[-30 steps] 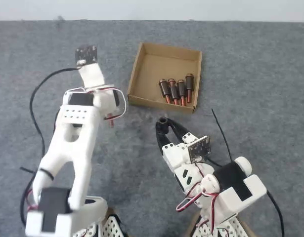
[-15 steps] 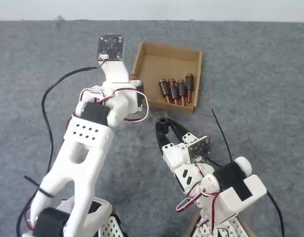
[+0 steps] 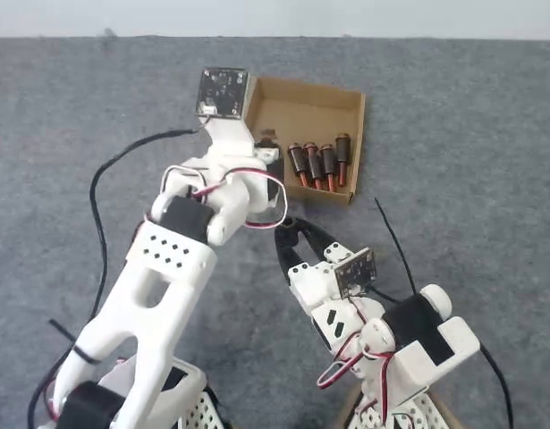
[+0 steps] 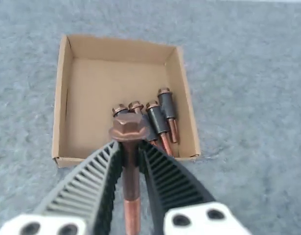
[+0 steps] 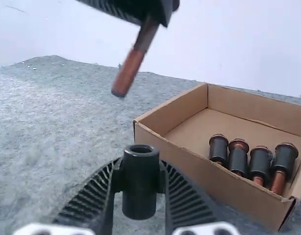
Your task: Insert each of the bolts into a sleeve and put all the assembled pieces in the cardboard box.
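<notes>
My left gripper [image 4: 128,144] is shut on a copper bolt [image 4: 127,147], head up, held in the air above the near left part of the cardboard box [image 4: 67,98]. In the high view the left gripper [image 3: 268,147] hangs over the box's left edge [image 3: 359,134]. My right gripper [image 5: 139,166] is shut on a black sleeve [image 5: 139,178], standing upright with its hole up, just in front of the box [image 5: 189,161]. The bolt [image 5: 133,63] hangs tilted above and beyond the sleeve. Several assembled pieces [image 3: 321,165] lie side by side in the box's right part.
Grey carpet covers the table. The right gripper [image 3: 288,228] with the sleeve sits close under the left arm's wrist [image 3: 230,188]. Black cables trail along the left side [image 3: 100,232] and behind the right arm [image 3: 395,246]. The box's left half is bare cardboard.
The left arm has swung to the right and toward the box, carrying the bolt from the open carpet to the box's left edge. The right arm has shifted slightly, still holding the sleeve.
</notes>
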